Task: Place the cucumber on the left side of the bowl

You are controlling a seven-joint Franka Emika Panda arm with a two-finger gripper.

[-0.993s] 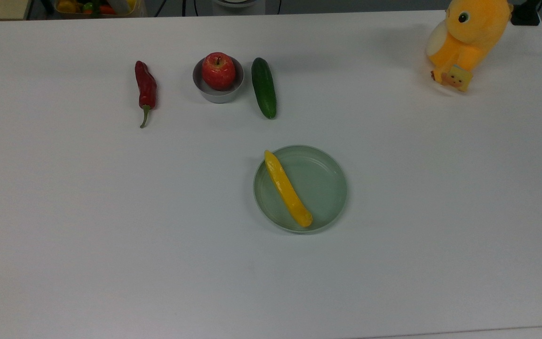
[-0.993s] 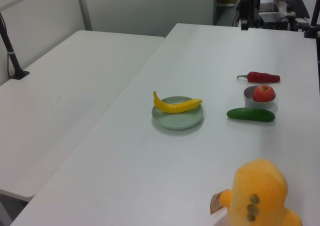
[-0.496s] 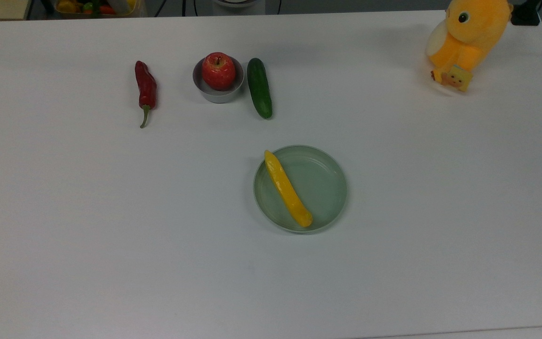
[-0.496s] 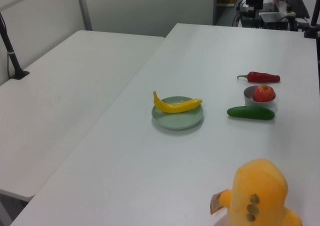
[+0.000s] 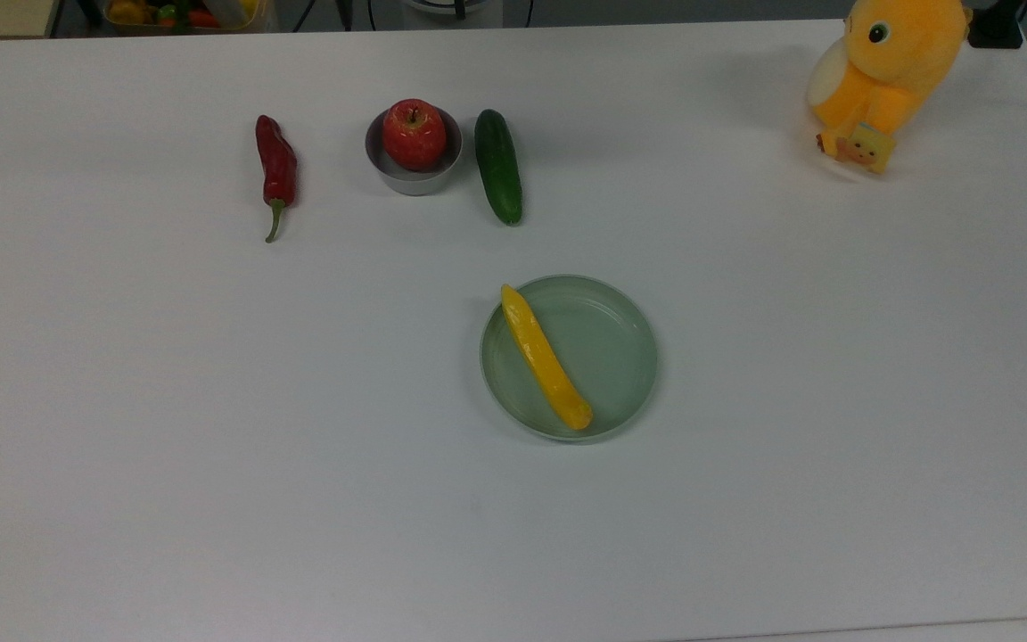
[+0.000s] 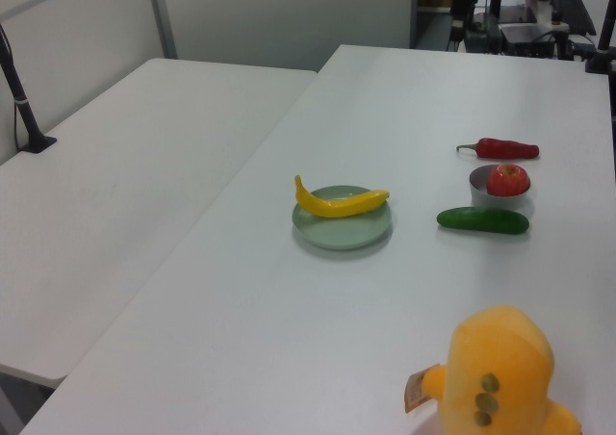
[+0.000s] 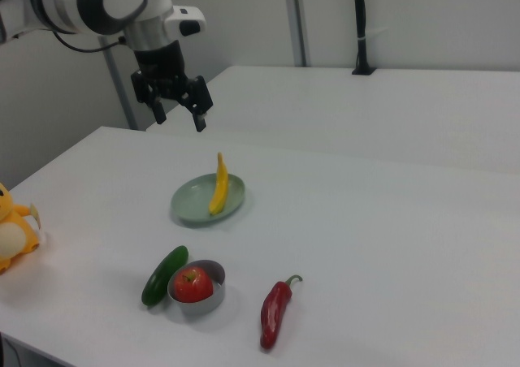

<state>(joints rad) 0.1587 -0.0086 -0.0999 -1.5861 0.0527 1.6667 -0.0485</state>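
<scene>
Since the cucumber [image 7: 165, 276] lies low in the right view's lower left, just beside the bowl [image 7: 197, 297] that holds an apple [image 7: 193, 285], its long axis slants up-right. Farther back sits the dish [image 7: 188, 206] with the yellow banana [image 7: 218, 183]. Beyond, in the upper left, the gripper [image 7: 179, 112] hangs open and empty, the cucumber well below it.

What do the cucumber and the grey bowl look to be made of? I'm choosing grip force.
The cucumber looks like smooth, slightly glossy plastic: uniform dark green, no bumps, so probably a replica, though real is possible. The bowl looks like matte grey plastic or glazed ceramic; its even, dull wall leaves that open. It holds a shiny red apple.
</scene>
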